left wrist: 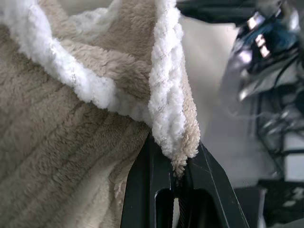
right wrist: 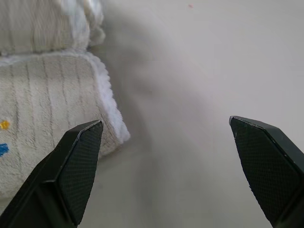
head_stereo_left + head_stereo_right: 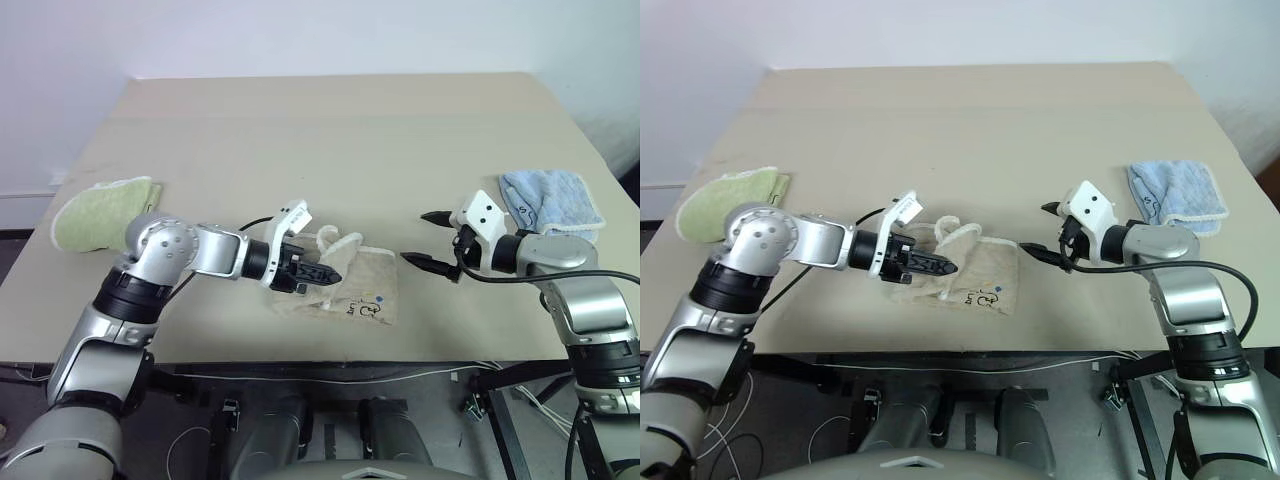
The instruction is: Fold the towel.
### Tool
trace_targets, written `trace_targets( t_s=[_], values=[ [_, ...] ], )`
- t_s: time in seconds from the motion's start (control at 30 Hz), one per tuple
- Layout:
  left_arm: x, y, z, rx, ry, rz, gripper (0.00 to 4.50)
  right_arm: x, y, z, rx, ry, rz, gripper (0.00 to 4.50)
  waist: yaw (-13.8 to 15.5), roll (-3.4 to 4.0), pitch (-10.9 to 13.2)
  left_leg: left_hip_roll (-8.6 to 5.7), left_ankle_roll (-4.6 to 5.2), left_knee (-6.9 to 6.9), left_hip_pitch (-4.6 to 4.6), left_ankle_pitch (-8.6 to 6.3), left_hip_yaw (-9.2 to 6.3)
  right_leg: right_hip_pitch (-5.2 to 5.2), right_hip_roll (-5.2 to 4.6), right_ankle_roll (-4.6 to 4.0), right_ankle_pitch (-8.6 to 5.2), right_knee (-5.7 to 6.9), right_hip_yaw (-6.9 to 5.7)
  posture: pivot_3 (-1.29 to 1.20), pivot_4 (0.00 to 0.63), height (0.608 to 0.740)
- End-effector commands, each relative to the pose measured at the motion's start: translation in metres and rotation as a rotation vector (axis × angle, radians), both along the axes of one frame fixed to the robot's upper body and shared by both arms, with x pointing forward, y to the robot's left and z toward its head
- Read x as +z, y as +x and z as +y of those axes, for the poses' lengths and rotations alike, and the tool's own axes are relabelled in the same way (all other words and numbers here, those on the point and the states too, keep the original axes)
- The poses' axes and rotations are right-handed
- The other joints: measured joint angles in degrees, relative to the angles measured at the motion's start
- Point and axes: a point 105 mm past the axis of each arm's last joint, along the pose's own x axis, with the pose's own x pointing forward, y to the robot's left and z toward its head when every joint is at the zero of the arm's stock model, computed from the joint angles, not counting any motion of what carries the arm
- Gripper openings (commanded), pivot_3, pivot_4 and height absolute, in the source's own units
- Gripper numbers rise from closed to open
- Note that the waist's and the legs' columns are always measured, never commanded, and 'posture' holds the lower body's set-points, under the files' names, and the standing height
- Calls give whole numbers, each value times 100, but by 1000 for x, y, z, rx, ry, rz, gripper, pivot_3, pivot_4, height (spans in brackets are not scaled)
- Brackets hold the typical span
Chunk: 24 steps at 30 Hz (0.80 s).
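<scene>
Towel [image 3: 352, 288], beige with white corded edging, lies rumpled near the front edge of your table [image 3: 330, 130]. Your left gripper [image 3: 322, 273] pinches a corded corner of it, jaws closed on the cloth. Your right gripper [image 3: 428, 240] hovers just beside the towel's right edge, jaws spread wide and holding nothing.

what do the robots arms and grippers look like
Both arms are silver-grey metal with black joint rings. Each wrist carries a white angular housing. The left gripper and right gripper each have two black pointed fingers with textured pads. Black cables loop along both forearms.
</scene>
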Motion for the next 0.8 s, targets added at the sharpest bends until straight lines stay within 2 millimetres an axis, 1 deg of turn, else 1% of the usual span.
trace_targets(
  t_s=[0.03, 0.13, 0.2, 0.3, 0.33, 0.4, 0.47, 0.57, 0.67, 0.77, 0.8],
  values=[
    [5, 1, -10, -67, 16, -45, 31, 15, -3, -4, -16, 5, -58, 4500, 0, -1, 1, 0, 1, 0, 0, 0, 0, 0, 0, 0, 0, 0, 0, 0, 150, 740],
    [4, 2, -17, -112, 27, -88, 31, 14, -4, -5, -30, 1, -59, 4500, -2, -2, 2, 0, 0, -1, -1, 0, 0, -1, 0, 1, 0, -1, 0, 0, 150, 740],
    [-1, 1, -19, -162, 95, -179, 31, 13, -5, -7, -37, -4, -61, 4500, -14, -3, 2, 0, -2, -1, -1, 1, 0, -1, 0, 1, 0, 0, 0, 0, 150, 740],
    [-5, -2, -19, -236, 161, -262, 31, 14, -5, -8, -40, -7, -63, 4500, -13, -3, 2, 0, -1, -2, -1, 1, 0, -2, 0, 1, 0, 0, 0, 0, 150, 740],
    [-4, -1, -20, -244, 171, -286, 31, 14, -5, -8, -42, -9, -63, 4500, -11, -3, 3, 0, -1, -2, -1, 0, 0, -2, 0, 1, 0, 0, 0, 0, 150, 740],
    [-6, 11, -19, -232, 233, -387, 31, 10, -5, -10, -43, -40, -61, 4500, 0, -4, 3, 0, 0, -2, -1, 0, 0, -2, 0, 1, 0, 0, 0, 0, 150, 740],
    [-5, 13, -21, -255, 244, -432, 31, 7, -5, -8, -38, -54, -58, 4500, 6, -5, 3, 0, 9, 1, -1, -5, -1, 1, -1, 1, 0, 0, -1, 0, 150, 740],
    [-2, 9, -28, -287, 208, -427, 31, 7, -4, -4, -26, -42, -55, 4500, 1, -5, 4, 0, 11, 0, -1, -7, -1, 0, -1, 1, 0, -1, -2, 0, 150, 740],
    [4, 0, -38, -338, 159, -409, 31, 6, -3, -3, -25, -44, -55, 4500, 0, -7, 4, 0, 12, 1, -2, -5, -1, -1, 0, 2, 0, 0, -2, 0, 150, 740],
    [13, 3, -46, -303, 115, -387, 31, 7, -2, -4, -24, -45, -56, 4500, 2, -9, 6, 0, 21, 4, -2, 0, -1, -1, 0, 3, 0, 2, -2, 0, 150, 740],
    [15, 0, -47, -303, 101, -364, 31, 6, -2, -4, -27, -48, -55, 4500, 2, -10, 6, 0, 22, 5, -2, 0, -1, 0, 0, 3, 0, 3, -3, 0, 150, 740]
  ],
)
